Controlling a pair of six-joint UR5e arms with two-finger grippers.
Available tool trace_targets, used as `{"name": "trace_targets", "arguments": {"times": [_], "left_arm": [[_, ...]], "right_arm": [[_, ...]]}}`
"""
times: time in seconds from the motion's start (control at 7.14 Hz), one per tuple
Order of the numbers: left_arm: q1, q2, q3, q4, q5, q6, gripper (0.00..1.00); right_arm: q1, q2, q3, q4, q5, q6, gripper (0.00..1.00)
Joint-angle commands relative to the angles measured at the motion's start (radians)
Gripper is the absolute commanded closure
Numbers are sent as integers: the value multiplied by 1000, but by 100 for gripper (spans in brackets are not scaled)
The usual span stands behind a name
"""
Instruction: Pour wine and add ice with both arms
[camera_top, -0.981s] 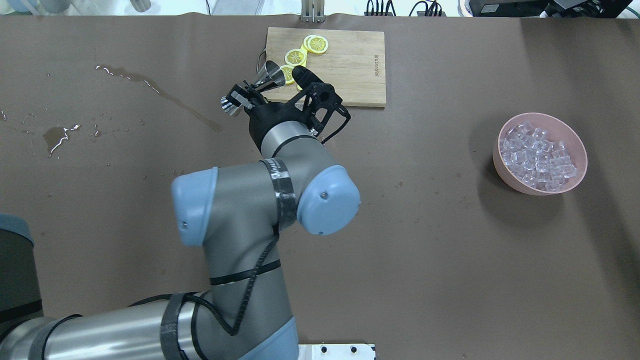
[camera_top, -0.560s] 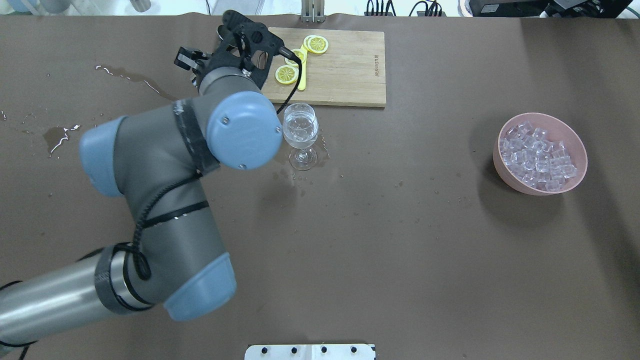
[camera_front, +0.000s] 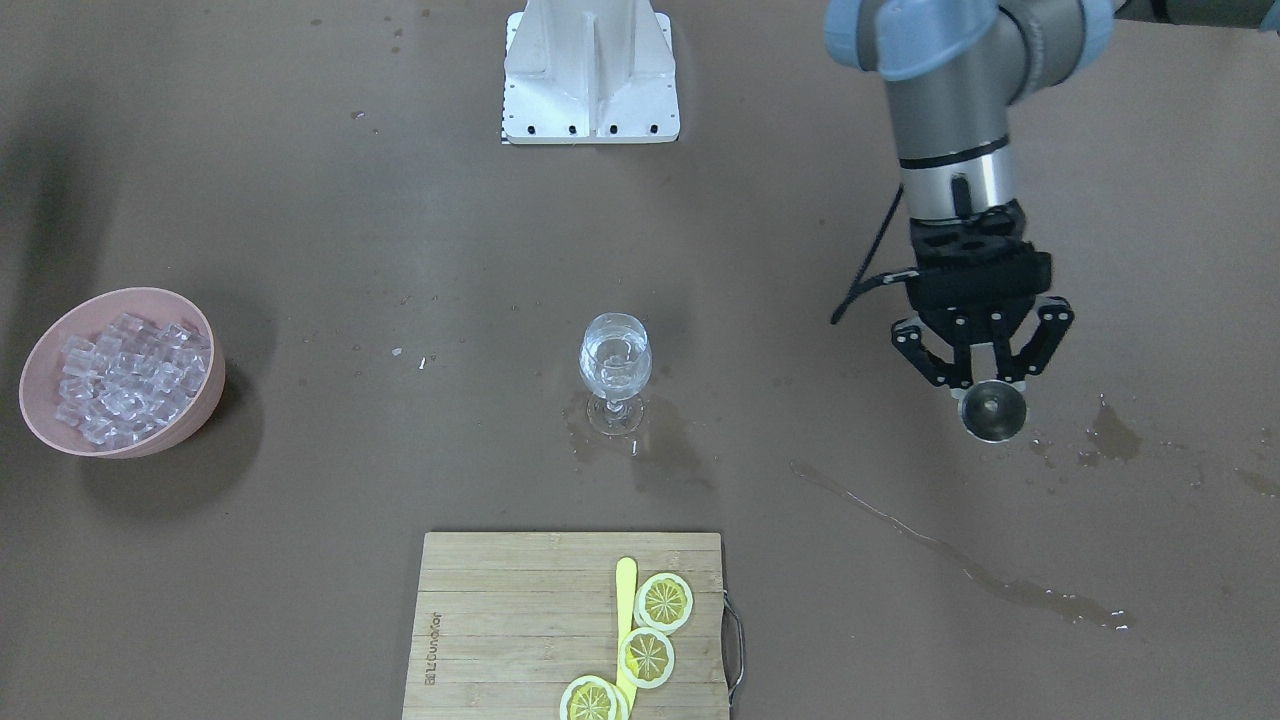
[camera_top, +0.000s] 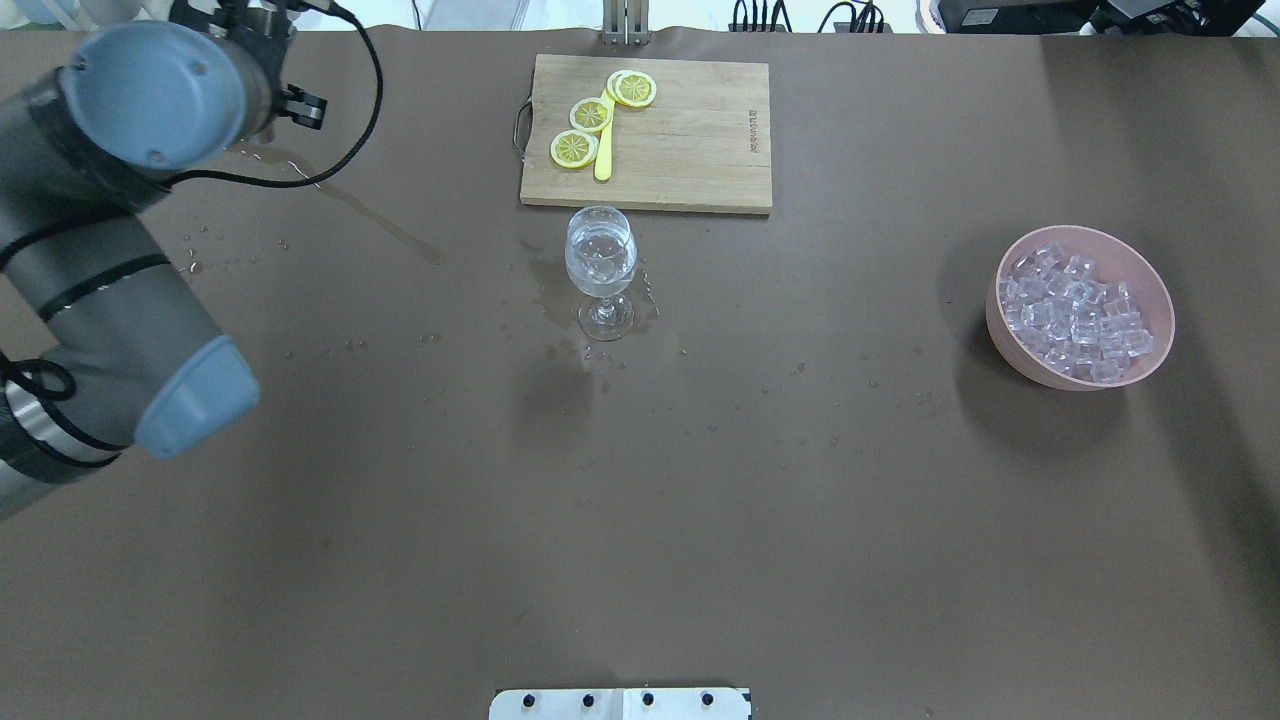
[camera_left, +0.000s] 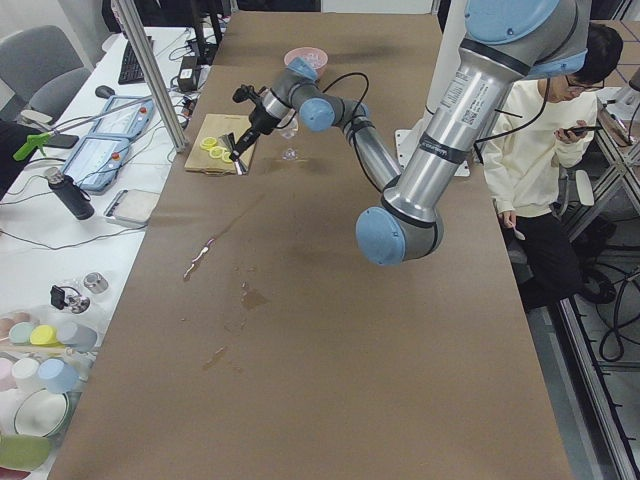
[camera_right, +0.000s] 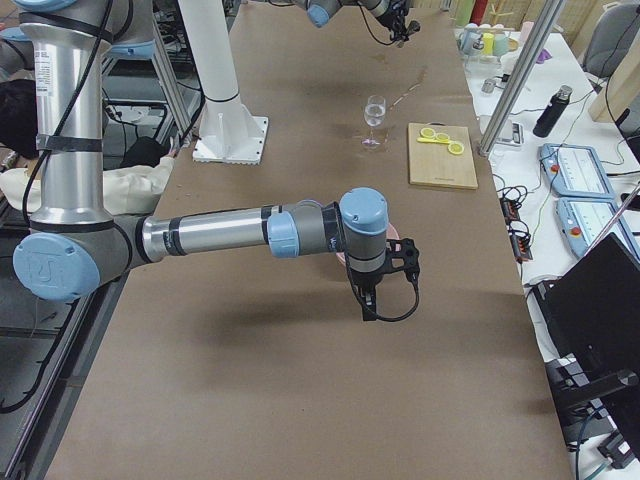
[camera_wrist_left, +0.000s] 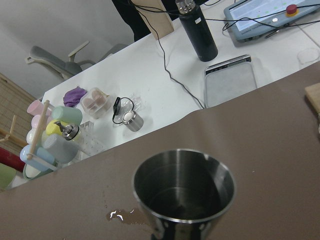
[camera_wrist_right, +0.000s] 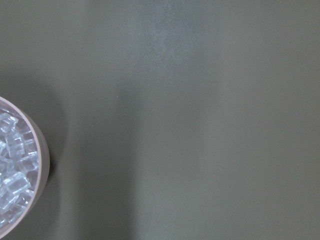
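The wine glass (camera_front: 614, 365) stands upright near the middle of the brown table (camera_front: 400, 200), just beside the near edge of the wooden cutting board (camera_top: 690, 150) that carries the lemon slices (camera_top: 590, 113). The wine (camera_top: 600, 255), a clear liquid, sits in the bowl of this glass, and a wet patch surrounds its foot. The ice (camera_top: 1075, 315) lies heaped in the pink bowl (camera_top: 1000, 335), well apart from the glass toward the robot's right. The left arm (camera_front: 950, 130) reaches over the table's left part, where the left gripper (camera_front: 990, 388) pinches a small metal cup (camera_front: 992, 412) between its 2 fingers, mouth up, above wet streaks (camera_front: 1000, 585) on the cloth. The right arm (camera_right: 220, 235) extends low over the table, with the right gripper (camera_right: 370, 305) pointing down just beside the pink bowl; the spread of its fingers cannot be told.
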Motion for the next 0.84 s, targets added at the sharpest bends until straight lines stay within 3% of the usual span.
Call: {"name": "trace_targets", "arguments": {"times": [0.0, 0.7], "left_arm": [[-95, 159, 29, -221, -120, 11, 100], [-202, 336, 285, -679, -315, 10, 100]], "right_arm": [[0, 2, 1, -1, 0, 1, 1], [0, 5, 3, 2, -5, 1, 1]]}}
